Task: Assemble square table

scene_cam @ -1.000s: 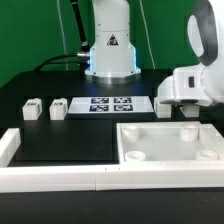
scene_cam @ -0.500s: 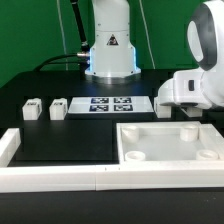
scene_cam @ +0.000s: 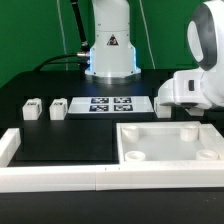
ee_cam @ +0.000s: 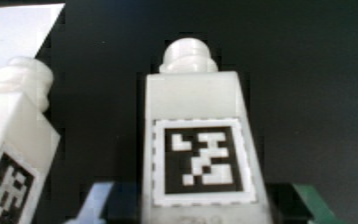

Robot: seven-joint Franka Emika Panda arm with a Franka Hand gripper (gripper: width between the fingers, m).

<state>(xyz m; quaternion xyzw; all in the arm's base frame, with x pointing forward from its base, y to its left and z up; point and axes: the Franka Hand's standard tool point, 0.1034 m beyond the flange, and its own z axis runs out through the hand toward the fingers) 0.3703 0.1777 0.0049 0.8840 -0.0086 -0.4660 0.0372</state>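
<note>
My gripper [ee_cam: 202, 208] is down over a short white leg [ee_cam: 197, 120] that lies on the black table, tag face up. The two fingers [ee_cam: 105, 203] have closed against the leg's sides near its flat end. A second tagged leg [ee_cam: 16, 120] lies close beside it. In the exterior view my gripper [scene_cam: 186, 110] sits low behind the square tabletop [scene_cam: 170, 142], at the exterior view's right, and hides the leg it grips. The tabletop is a white rimmed slab with round corner sockets. Two more legs [scene_cam: 32, 110] [scene_cam: 58, 108] stand at the exterior view's left.
The marker board [scene_cam: 110, 104] lies between the left legs and my gripper; its corner [ee_cam: 16, 25] shows in the wrist view. Long white border rails run along the front [scene_cam: 100, 178] and the left side [scene_cam: 8, 148]. The robot base [scene_cam: 110, 50] stands at the back.
The arm holds the same place in the exterior view. No earlier wrist frame is given.
</note>
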